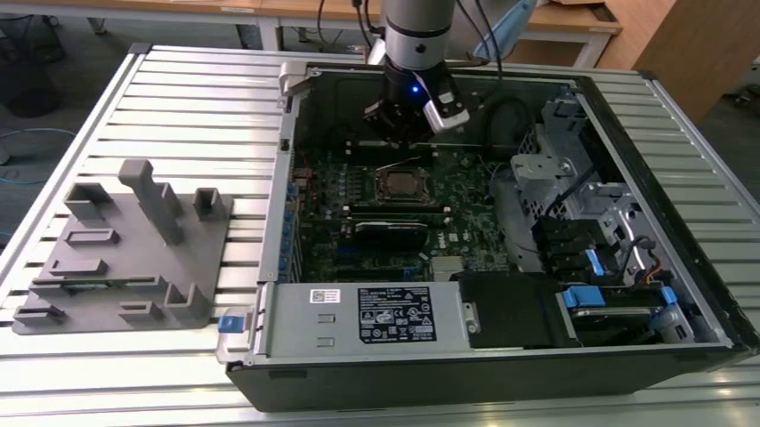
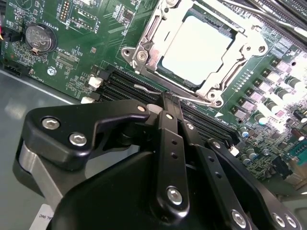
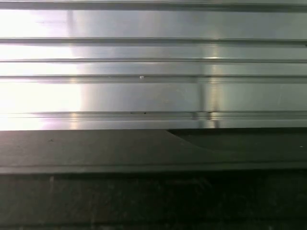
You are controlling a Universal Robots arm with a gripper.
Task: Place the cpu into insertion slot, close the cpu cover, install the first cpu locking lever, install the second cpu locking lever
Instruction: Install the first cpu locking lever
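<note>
The cpu [image 2: 195,50] lies seated in the insertion slot [image 2: 215,20], its pale metal top showing through the cut-out of the cpu cover [image 2: 154,33], which is folded down flat over the slot. A thin wire locking lever [image 2: 144,88] runs along the slot edge that faces the gripper [image 2: 169,98].

In the second wrist view the two black fingers [image 2: 165,129] are pressed together with no gap at the tips. The tips sit just beside the insertion slot, right at that lever wire. They do not pinch it; whether they touch it cannot be told.

In the exterior view the gripper [image 1: 401,133] hangs inside the open computer case [image 1: 356,391], just behind the insertion slot and over the green motherboard [image 1: 475,209]. The case lies on a slatted metal bench [image 1: 178,107]. A grey fixture [image 1: 119,249] stands well apart from the slot, outside the case. A coin battery [image 2: 41,38] sits on the motherboard, away from the slot.
</note>
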